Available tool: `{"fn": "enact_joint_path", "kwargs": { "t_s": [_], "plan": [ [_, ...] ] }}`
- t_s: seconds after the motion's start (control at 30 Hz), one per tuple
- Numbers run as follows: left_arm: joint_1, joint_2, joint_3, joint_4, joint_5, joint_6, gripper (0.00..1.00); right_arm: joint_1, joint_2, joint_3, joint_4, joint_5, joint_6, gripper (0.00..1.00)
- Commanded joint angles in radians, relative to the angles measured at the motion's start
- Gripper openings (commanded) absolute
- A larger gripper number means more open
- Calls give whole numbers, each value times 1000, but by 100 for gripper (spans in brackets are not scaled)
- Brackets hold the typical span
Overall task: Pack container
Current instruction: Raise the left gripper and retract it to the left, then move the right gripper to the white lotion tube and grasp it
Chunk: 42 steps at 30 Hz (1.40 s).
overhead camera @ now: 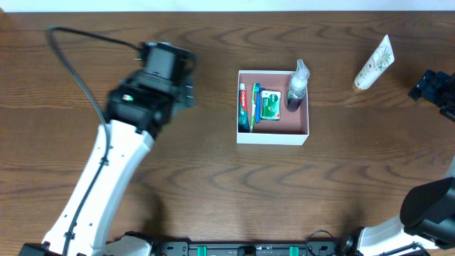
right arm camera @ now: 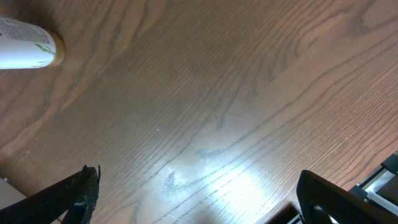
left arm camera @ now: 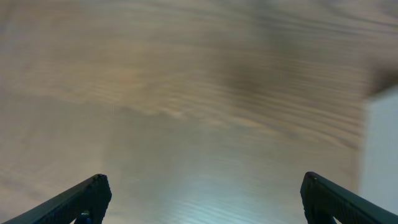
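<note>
The container (overhead camera: 272,138), a square, shallow white cardboard box with a pink floor, sits right of centre on the wood-grain bench (overhead camera: 213,192). Inside lie a toothpaste tube (overhead camera: 242,107), a green toothbrush (overhead camera: 254,105), a green packet (overhead camera: 269,104) and a clear bottle (overhead camera: 295,92) of dark liquid. A cream tube (overhead camera: 374,64) lies outside, upper right. The left pincer (left arm camera: 205,199) and right pincer (right arm camera: 202,199) both gape, empty.
</note>
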Motion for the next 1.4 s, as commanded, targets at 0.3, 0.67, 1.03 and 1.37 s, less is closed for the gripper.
{"fn": "enact_joint_path", "kwargs": {
  "t_s": [0.3,0.67,1.03,1.37],
  "plan": [
    [260,2,-42,-27,-27,-33,98,-5,0,-1,2,69,-72,99],
    [346,91,-103,-15,-27,-40,98,-5,0,-1,45,-65,-29,99],
    [346,113,-103,-15,-27,-40,98,-5,0,-1,129,-494,-27,99],
    [346,113,-103,-15,-27,-40,98,-5,0,-1,342,-699,-414,99]
  ]
}}
